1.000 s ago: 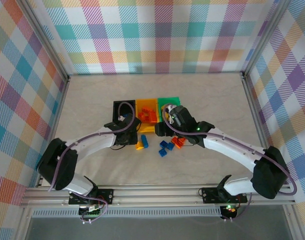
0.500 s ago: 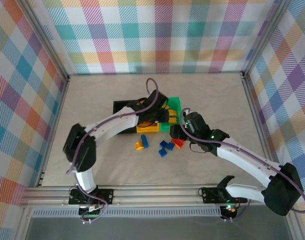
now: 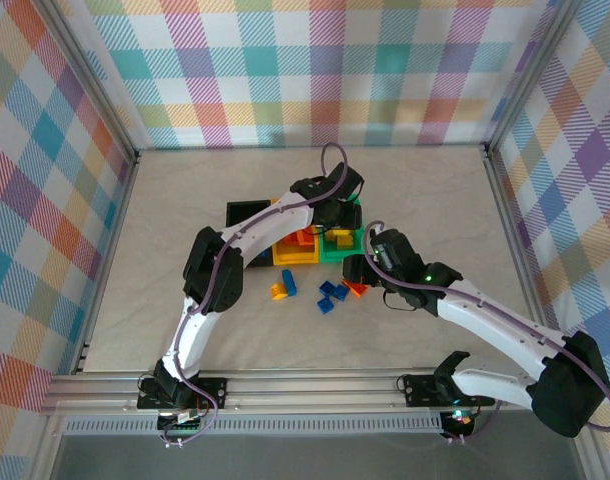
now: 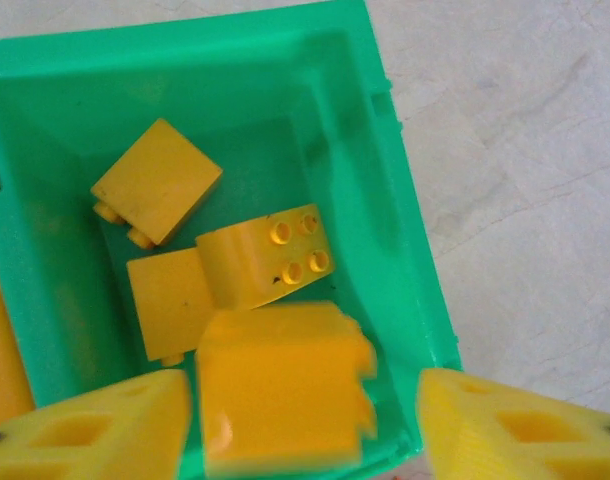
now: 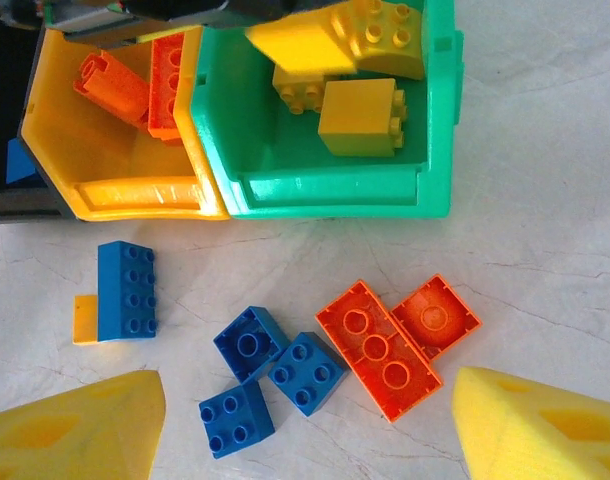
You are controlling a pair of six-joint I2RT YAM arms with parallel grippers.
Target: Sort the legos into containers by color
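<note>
— Over the table (image 3: 165, 230), from the top camera, what do you see?

— The containers (image 3: 285, 258) stand joined in a row near the middle: black bin (image 3: 245, 212) on the left, yellow-orange bin (image 3: 295, 222) in the middle, green bin (image 3: 332, 256) on the right. The left arm (image 3: 235, 245) reaches across them, and the left gripper (image 3: 337, 228) hangs above the green bin. The right gripper (image 3: 356, 272) sits at that bin's near side, beside the loose legos (image 3: 332, 294) on the table.

— Can you read the jaws from up there?

— No, I cannot tell; they are too small.

— From the left wrist, then?

— The green bin lies below, with three yellow bricks (image 4: 157, 192) resting inside. A fourth yellow brick (image 4: 285, 385), blurred, sits between the yellow fingers (image 4: 95, 425). The jaws stand wider than it, and a clear gap shows on its right side, so nothing is gripped.

— And the right wrist?

— The right gripper (image 5: 310, 390) has its jaws wide apart with nothing between them, above the table. Below lie three blue bricks (image 5: 250, 343) clustered together. Just to their right are two orange-red bricks (image 5: 375, 350), touching each other, undersides up. Further left, a longer blue brick (image 5: 125, 290) touches a small yellow-orange piece (image 5: 84, 320). On the far side, the green bin holds yellow bricks and the yellow-orange bin holds two orange-red ones. A blue piece (image 5: 20, 160) shows at the black bin, cut off by the frame edge.
</note>
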